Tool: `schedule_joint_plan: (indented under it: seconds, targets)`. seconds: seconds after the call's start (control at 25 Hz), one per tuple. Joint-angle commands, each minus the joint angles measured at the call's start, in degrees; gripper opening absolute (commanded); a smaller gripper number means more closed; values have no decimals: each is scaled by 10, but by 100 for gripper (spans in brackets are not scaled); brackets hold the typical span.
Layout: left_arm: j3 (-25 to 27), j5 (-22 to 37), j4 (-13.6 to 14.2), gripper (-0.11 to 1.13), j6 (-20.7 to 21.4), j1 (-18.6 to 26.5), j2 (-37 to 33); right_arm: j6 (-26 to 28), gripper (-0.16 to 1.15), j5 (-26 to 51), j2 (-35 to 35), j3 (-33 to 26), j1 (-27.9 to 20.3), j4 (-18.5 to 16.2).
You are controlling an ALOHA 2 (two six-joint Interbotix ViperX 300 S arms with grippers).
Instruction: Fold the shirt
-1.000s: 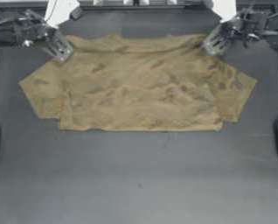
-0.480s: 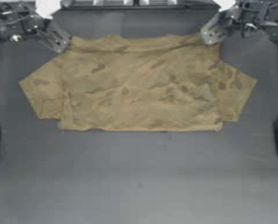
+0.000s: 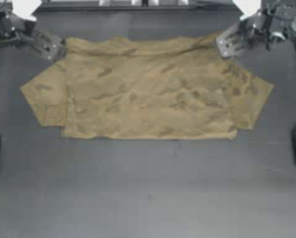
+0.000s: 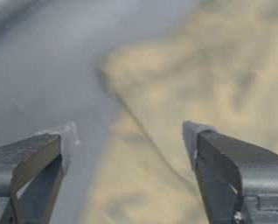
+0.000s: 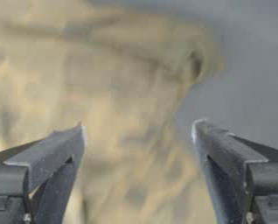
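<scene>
While the shirt (image 3: pixel 147 90) lies spread across the far half of the table (image 3: pixel 144 190), it looks already doubled once: its far edge is a rumpled line with no collar showing, its near edge is straight, and both short sleeves stick out to the left and right. I judge that one fold is in place and that the sleeves and the sides have yet to be brought in. Both wrist views show soft, thin cloth, tan with faint olive-brown blotches, lying in shallow wrinkles with a limp, wavy edge on the smooth, dark table. At the far left corner of the shirt sits the left gripper (image 3: pixel 49 48), jaws wide apart and holding nothing, with the cloth edge running between them below. At the far right corner the right gripper (image 3: pixel 228 44) is likewise spread wide and empty, above the corner.
</scene>
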Motion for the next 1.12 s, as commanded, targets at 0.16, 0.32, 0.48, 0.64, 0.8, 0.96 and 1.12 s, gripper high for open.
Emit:
schedule_joint_plan:
  seconds: [0.16, 0.32, 0.48, 0.64, 0.8, 0.96, 1.12]
  targets:
    - [29, 35, 7, 98, -77, -48, -64, 113, 99, 37, -66, 44, 52, -11]
    - [63, 35, 28, 97, -149, -79, -67, 195, 99, 33, -85, 82, 76, -18]
    - [91, 34, 47, 97, -207, -105, -67, 258, 99, 33, -88, 110, 99, -32]
    - [110, 33, 43, 97, -219, -110, -62, 288, 99, 28, -87, 130, 104, -32]
    - [120, 34, 40, 97, -229, -109, -47, 309, 99, 12, -81, 153, 104, -29]
    - [127, 29, 40, 97, -230, -109, -25, 324, 99, -14, -69, 171, 98, -33]
    - [138, -2, 43, 97, -230, -99, -4, 326, 99, -38, -58, 184, 84, -36]
